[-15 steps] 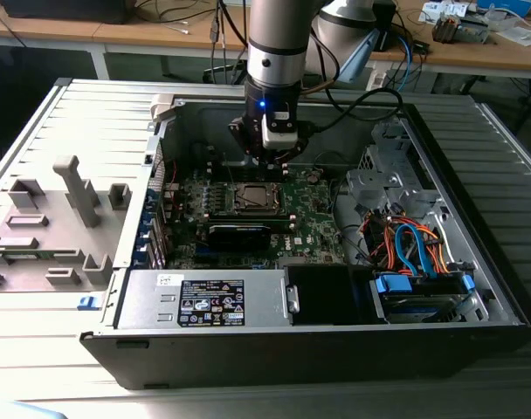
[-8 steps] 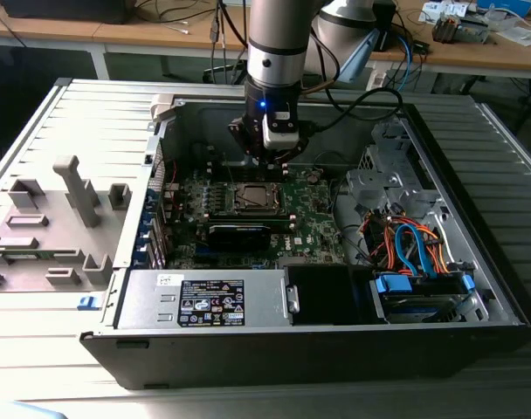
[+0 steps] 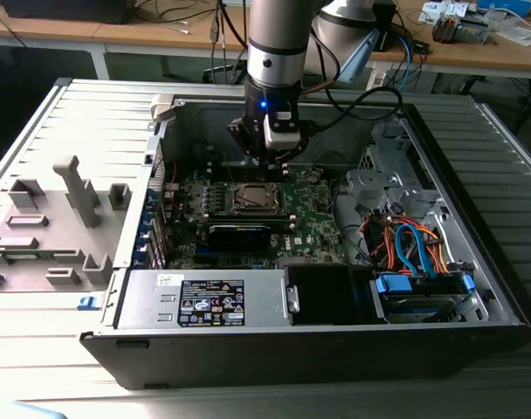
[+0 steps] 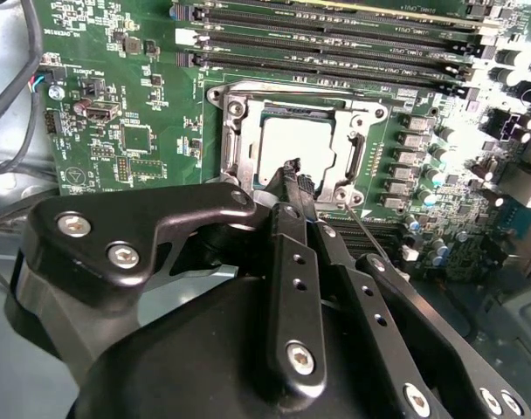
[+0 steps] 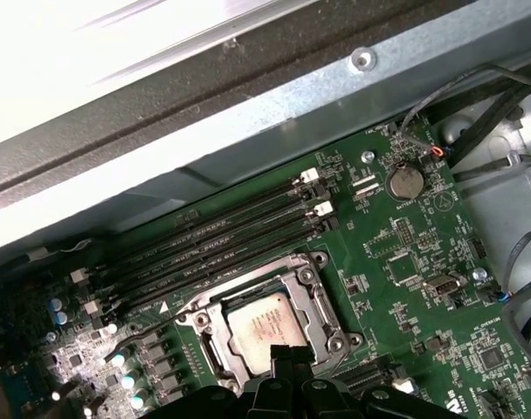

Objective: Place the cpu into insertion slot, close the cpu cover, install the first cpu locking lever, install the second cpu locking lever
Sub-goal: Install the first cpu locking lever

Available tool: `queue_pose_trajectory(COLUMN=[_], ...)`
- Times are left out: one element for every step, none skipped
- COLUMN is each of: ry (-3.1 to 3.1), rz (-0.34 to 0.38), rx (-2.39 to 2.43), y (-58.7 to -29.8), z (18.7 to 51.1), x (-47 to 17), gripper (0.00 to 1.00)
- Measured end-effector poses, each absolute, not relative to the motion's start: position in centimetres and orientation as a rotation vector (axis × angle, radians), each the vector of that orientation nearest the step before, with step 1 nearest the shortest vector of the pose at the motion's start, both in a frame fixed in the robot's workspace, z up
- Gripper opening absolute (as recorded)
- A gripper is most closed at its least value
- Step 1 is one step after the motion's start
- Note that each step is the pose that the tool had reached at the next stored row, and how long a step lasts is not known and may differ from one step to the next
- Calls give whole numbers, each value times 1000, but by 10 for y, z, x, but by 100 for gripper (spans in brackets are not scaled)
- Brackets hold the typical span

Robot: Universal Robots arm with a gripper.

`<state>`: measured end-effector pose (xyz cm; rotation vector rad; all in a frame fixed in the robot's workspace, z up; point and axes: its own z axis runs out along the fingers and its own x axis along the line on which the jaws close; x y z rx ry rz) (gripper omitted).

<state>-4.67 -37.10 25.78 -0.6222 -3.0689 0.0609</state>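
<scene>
Hand (image 4: 292, 170) hovers over cpu (image 4: 299, 144) inside insertion slot (image 4: 234, 131).

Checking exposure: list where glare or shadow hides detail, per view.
First wrist view: table beyond the case washed out white. Second wrist view: glare bleaches capacitors near the cpu. Exterior view: bay beside the power supply black.

The fingers (image 3: 270, 160) hang close over the open case's (image 3: 475, 288) insertion slot (image 3: 252, 199)

I count one open computer case (image 3: 318, 353), one power box (image 3: 204, 301) low in the exterior view, one chip (image 5: 264, 327) in one socket (image 5: 215, 307), eight long memory slots (image 5: 213, 231), one coin battery (image 5: 406, 181), and my one gripper (image 4: 292, 170).
</scene>
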Motion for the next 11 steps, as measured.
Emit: queue_pose_trajectory(ry=[-3070,-3070,-3071,-3072,-3072,-3073,-3074,-3074,-3075,-3076,-3076], rz=[61,61,61,61,61,61,61,61,61,61,61], rx=[-619,-615,-613,-609,-606,-603,-600,-596,-592,-589,-586], y=[-371,-371,-371,-371,-371,-371,-371,-371,-371,-371,-371], z=[258,258,258,258,258,258,258,258,258,258,258], x=[-47,-47,-47,-47,-47,-47,-47,-47,-47,-47,-47], gripper=[11,11,11,11,11,11,11,11,11,11,11])
